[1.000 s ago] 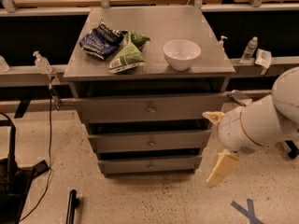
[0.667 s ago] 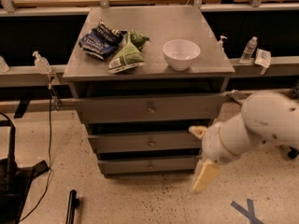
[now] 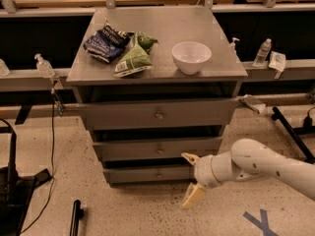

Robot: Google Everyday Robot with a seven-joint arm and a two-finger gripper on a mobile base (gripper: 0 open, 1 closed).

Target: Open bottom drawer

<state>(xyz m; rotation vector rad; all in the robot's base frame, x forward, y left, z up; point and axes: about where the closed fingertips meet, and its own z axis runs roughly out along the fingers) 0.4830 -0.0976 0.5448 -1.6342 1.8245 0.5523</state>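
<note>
The bottom drawer is the narrowest grey front of three, low on the grey cabinet, with a small round knob at its centre; it looks shut. My gripper is at the end of the white arm coming in from the right. It sits just right of the knob, in front of the drawer's right half. Its two cream fingers are spread apart, one up by the middle drawer's lower edge, one down near the floor. Nothing is held.
The middle drawer and top drawer stand above. On the cabinet top lie a white bowl, a blue chip bag and a green bag. A black stand is on the floor at the left.
The arm has swung left and lower, bringing the gripper from the cabinet's right side to the front of the bottom drawer near its knob. The drawers have not moved.
</note>
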